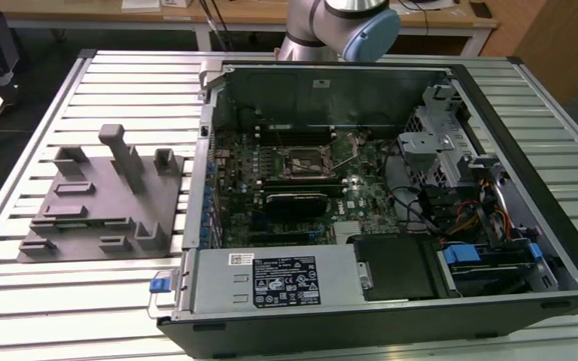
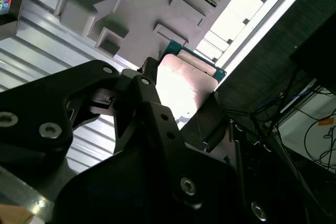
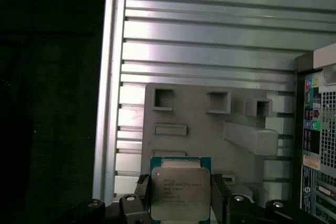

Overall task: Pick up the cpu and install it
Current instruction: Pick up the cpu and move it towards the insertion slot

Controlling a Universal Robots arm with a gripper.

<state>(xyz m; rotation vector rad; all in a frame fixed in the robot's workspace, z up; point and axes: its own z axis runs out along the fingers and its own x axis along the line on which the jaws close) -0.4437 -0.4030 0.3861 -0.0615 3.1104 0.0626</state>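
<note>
Firmly gripper (image 3: 180, 196) clamped cpu (image 3: 180, 184) in first wrist view, fingers (image 3: 218, 190) pinching opposite edges; chip flat, over grey tray (image 3: 210, 129). Motherboard socket (image 1: 307, 159) sat centre of exterior view.

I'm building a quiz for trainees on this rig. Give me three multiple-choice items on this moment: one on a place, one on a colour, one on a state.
1. In the exterior view, where does the grey tray lie?
A) on the view's left of the computer case
B) inside the case
C) on the view's right of the case

2. What colour is the top of the cpu?
A) black
B) pale silver
C) red

3. What state is the gripper in?
A) open and empty
B) shut on the cpu
C) shut on a cable

Answers:
1. A: the tray sits on the slatted table beside the case.
2. B: the first wrist view shows its metal lid.
3. B: fingers flank the chip, which is raised above the tray.
</note>
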